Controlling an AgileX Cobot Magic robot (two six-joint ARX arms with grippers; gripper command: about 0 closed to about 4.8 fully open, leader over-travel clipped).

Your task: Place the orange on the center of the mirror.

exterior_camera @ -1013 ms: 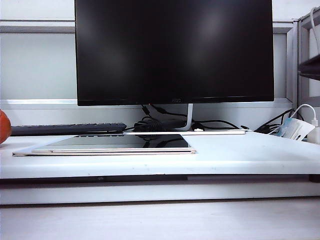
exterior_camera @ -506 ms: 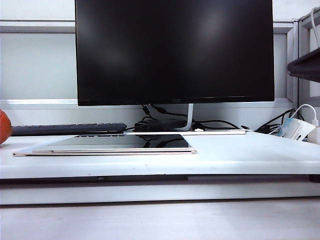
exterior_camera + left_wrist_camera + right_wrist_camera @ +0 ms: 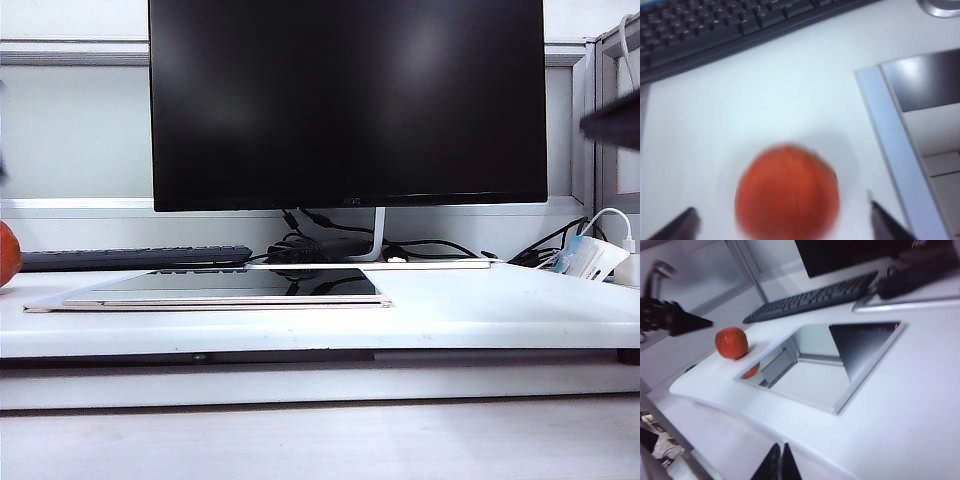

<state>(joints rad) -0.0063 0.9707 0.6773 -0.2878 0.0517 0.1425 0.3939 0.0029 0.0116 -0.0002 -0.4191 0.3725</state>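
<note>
So this is right at the start of the job: nothing is picked up yet. The orange (image 3: 787, 190) sits on the white table (image 3: 480, 310), just off one corner of the mirror (image 3: 840, 390), close to it but not on it. In the exterior view you only catch a sliver of the fruit at the far left edge, with the mirror lying flat in front of the monitor (image 3: 348, 100) and a keyboard (image 3: 135, 258) behind it.

The left claw (image 3: 782, 225) hangs over the orange with its fingers spread wide, one dark fingertip on each side of the fruit and a clear gap on both sides. No contact that I can see, though the picture is pretty blurry, so the arm is probably moving. I'd call this the approach step, lining up for the grab.

The right claw (image 3: 780, 462) is well away from the action, off the near edge of the table, and its two fingers are pressed together into a point, pinching nothing. It looks like it's just parked.

Next move, as I read it: drop the left claw until the fingertips sit around the widest part of the orange, then close. It's round and a bit glossy, so a pinch that's too high could squirt it out and send it rolling. After that it needs a lift and a carry over the pale rim to the middle of the glass, and a gentle set-down so it doesn't roll off centre.
</note>
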